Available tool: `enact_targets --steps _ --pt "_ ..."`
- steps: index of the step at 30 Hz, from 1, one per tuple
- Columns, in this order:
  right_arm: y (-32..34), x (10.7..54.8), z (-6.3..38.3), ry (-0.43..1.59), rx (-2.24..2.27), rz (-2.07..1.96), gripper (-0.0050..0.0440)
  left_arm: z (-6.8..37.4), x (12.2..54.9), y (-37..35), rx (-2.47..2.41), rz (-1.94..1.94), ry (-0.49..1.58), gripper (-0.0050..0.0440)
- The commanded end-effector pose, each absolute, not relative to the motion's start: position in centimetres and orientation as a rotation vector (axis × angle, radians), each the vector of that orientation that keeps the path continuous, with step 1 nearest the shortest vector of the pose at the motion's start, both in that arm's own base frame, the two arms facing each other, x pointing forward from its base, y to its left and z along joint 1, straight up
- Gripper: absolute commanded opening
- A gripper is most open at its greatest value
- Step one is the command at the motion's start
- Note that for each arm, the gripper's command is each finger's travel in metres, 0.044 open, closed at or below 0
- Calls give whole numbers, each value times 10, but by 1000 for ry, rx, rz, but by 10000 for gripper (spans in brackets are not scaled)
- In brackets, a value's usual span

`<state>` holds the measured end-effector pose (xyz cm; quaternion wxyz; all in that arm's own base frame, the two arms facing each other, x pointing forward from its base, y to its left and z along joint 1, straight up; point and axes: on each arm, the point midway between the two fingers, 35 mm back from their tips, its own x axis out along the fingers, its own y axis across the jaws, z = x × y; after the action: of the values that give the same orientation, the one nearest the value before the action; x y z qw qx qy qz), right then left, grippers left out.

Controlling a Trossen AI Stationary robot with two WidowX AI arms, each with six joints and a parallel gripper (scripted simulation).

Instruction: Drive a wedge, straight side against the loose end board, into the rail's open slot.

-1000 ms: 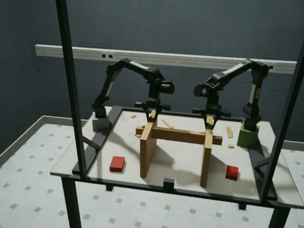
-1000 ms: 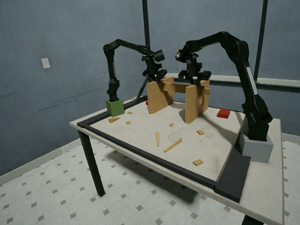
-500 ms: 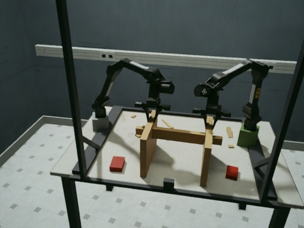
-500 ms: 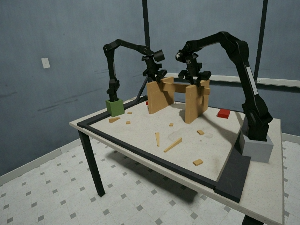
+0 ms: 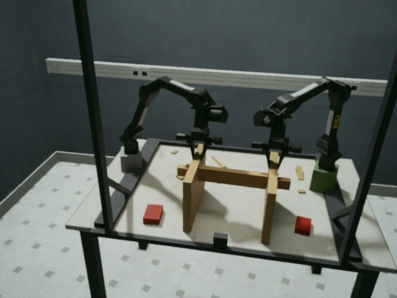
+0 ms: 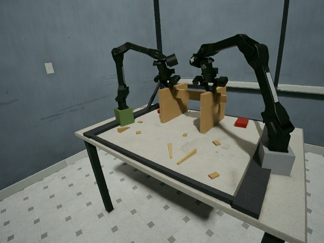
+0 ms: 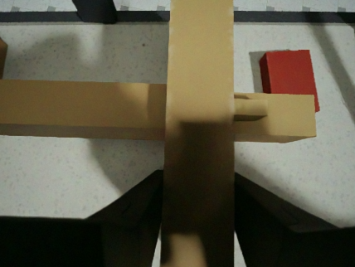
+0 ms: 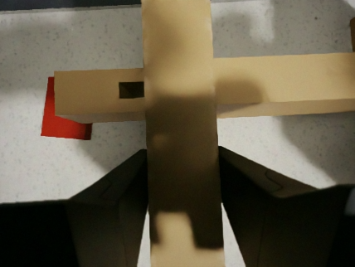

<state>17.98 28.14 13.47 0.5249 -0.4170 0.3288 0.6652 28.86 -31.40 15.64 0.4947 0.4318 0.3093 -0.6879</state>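
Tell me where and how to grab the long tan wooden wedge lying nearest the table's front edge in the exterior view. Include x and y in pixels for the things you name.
Probably best: come from straight above and close across the middle of the long tan wooden wedge [image 6: 186, 156], pads on its two long sides. It lies flat, slim and tapering, so its narrow width suits the jaws.

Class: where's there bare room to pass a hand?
Between the two boards, beneath the rail. Crowded: behind them, with loose wedges and chips; also board tops, gripped by left tool and right tool.

Lab-like room: two robot arms [image 5: 174, 84] [image 6: 121, 76], framed worktable [image 5: 160, 237] [image 6: 156, 169], wall trunking [image 5: 224, 75] [image 6: 301, 90]
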Motion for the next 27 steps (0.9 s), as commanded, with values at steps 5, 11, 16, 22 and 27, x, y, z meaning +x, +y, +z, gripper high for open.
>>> enact_targets --steps 5,11,16,22,27 --pt "283 179 137 773 -1001 1592 -50 170 315 -313 1070 -1593 679 -50" --pt "283 180 137 772 -1000 1591 204 171 290 -314 1051 -1656 701 -50" --pt "282 180 137 774 -999 1590 204 170 291 -314 1052 -1655 704 -50" --pt "282 180 137 774 -999 1590 204 170 291 -314 1052 -1655 704 -50" --pt "282 180 137 774 -999 1590 204 170 291 -314 1052 -1655 704 -50"
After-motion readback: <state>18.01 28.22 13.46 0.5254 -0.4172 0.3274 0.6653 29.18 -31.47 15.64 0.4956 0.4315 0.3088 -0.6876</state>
